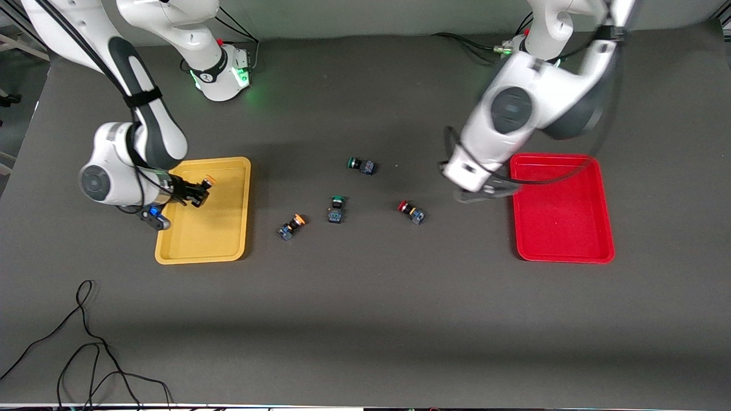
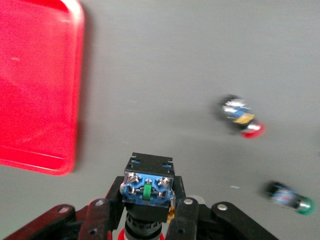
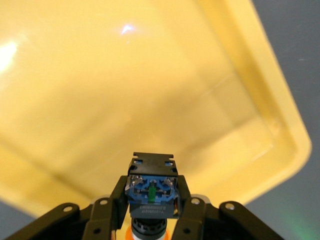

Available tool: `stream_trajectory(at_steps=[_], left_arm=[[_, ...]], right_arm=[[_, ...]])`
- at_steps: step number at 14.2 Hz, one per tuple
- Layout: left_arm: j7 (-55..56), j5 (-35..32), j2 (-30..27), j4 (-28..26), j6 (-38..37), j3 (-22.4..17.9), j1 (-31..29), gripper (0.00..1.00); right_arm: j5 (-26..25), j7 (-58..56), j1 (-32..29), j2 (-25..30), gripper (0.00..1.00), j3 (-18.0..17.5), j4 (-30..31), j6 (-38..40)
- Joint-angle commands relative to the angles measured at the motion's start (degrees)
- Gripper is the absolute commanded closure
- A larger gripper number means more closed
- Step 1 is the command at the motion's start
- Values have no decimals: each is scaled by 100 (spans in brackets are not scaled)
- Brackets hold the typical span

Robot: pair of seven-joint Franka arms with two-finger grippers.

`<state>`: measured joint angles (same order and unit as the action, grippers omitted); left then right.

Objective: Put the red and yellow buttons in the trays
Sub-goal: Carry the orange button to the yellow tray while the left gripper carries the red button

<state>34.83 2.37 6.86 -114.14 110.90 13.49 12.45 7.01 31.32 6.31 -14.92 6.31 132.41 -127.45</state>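
Note:
My right gripper (image 1: 200,191) is shut on a yellow-capped button (image 3: 151,192) and holds it over the yellow tray (image 1: 225,240), which fills the right wrist view (image 3: 150,75). My left gripper (image 1: 485,193) is shut on a red-capped button (image 2: 148,186) and is over the table just beside the red tray (image 1: 562,248), whose corner shows in the left wrist view (image 2: 35,85). On the table between the trays lie a red-capped button (image 1: 411,211), which also shows in the left wrist view (image 2: 241,118), and a yellow-capped button (image 1: 291,226).
Two green-capped switches lie mid-table, one (image 1: 337,209) beside the loose yellow-capped button, one (image 1: 361,165) farther from the front camera. A green one shows in the left wrist view (image 2: 290,196). A black cable (image 1: 85,342) curls near the front edge at the right arm's end.

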Motion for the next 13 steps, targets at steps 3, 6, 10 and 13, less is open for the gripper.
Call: stream_trajectory(at_steps=[3,6,10,13], left_arm=[[-1793,-499,-275,-1425,1402,40,-1796,69],[-1945,-1079,690,-1699,2889,40,-2159,69],[-1910,-1221,1440,-1699,3754,-65,-2133,57],[-1945,-1389,1267,-1586,3484,-127,-2159,0]], right_arm=[[46,-266,89,-55,0,195,4,-113],[55,-153,133,129,0,152,-328,175],[107,705,274,51,0,-365,-1628,942],[116,2504,300,-596,0,-1129,-2567,942]])
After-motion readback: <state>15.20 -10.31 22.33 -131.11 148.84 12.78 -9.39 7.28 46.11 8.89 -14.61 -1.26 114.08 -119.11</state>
